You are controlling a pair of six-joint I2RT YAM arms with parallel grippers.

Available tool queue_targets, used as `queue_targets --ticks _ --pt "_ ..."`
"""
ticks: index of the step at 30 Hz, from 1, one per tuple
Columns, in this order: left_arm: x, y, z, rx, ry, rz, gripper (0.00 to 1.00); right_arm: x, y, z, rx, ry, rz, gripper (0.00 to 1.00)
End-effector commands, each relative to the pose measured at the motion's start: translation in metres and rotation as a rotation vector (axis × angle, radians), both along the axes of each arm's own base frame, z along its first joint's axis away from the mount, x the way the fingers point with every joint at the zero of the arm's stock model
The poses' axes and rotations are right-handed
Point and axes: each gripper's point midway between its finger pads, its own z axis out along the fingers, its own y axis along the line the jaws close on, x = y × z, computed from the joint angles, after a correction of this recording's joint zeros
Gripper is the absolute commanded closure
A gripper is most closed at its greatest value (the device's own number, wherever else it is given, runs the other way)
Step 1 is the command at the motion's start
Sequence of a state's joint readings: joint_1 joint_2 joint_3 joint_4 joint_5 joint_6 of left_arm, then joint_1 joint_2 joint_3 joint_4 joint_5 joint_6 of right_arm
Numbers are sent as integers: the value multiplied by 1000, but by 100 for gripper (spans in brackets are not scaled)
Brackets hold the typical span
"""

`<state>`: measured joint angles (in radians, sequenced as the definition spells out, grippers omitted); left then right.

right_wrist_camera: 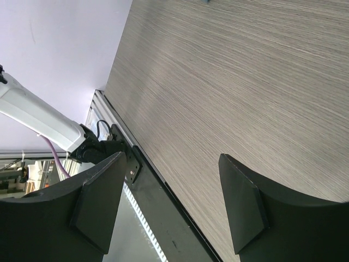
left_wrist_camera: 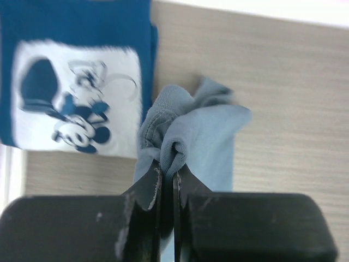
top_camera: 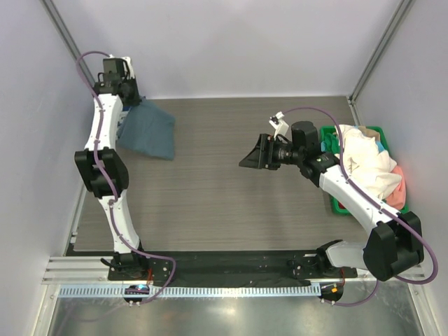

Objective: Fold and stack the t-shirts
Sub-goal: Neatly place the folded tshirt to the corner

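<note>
At the far-left corner of the table point(top_camera: 231, 210), the left gripper point(left_wrist_camera: 166, 180) pinches a bunched edge of the slate-blue t-shirt point(top_camera: 150, 131), which trails toward mid-table beside the folded navy printed tee point(left_wrist_camera: 76, 33), while the right gripper point(right_wrist_camera: 169, 202), fingers spread and empty, hovers farther off.

Right gripper point(right_wrist_camera: 171, 158): two black wedge-shaped fingers point(right_wrist_camera: 98, 210) rise from the bottom edge, set wide apart, nothing between them. Behind them is a grey wood-grain tabletop point(right_wrist_camera: 245, 82), its grain running diagonally. Along the table's near edge runs a black strip point(right_wrist_camera: 163, 218), with a pale metal rail point(right_wrist_camera: 101, 106) beside it. At left, a white arm segment point(right_wrist_camera: 38, 117) ends in a black joint and carries a thin purple cable point(right_wrist_camera: 54, 155). Plain lavender wall point(right_wrist_camera: 65, 43) at upper left.
</note>
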<state>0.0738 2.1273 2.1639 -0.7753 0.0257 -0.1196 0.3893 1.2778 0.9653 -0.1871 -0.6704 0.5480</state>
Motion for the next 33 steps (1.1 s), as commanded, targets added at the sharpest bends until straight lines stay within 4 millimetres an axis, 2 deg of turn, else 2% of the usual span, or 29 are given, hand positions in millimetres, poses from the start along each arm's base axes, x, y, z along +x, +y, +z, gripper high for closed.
queue_targets --ticks 1,3,4,6,7,11,14,21,24,33 --pt "15 28 89 77 -237 31 100 -1 4 13 26 -53 13 26" --pt "19 28 96 66 -261 16 100 -1 4 12 25 -52 15 26" --pt "20 30 106 74 -285 16 100 -2 4 12 24 -54 15 26" --pt "25 30 110 86 -301 -3 100 -2 5 10 20 -49 18 26" --pt "27 30 120 101 -325 -10 100 -1 6 9 20 -48 17 26" --pt "31 38 131 108 -364 -2 100 -1 7 9 22 -44 21 26" --pt "33 38 133 109 -375 -15 100 -1 8 7 21 -37 24 26" --pt "42 41 130 104 -393 -34 100 -2 10 4 18 -33 31 26" --pt "48 46 123 90 -391 -47 100 -2 11 1 13 -29 31 26" --pt "75 77 101 77 -416 -29 100 -4 17 -11 -6 -1 49 26"
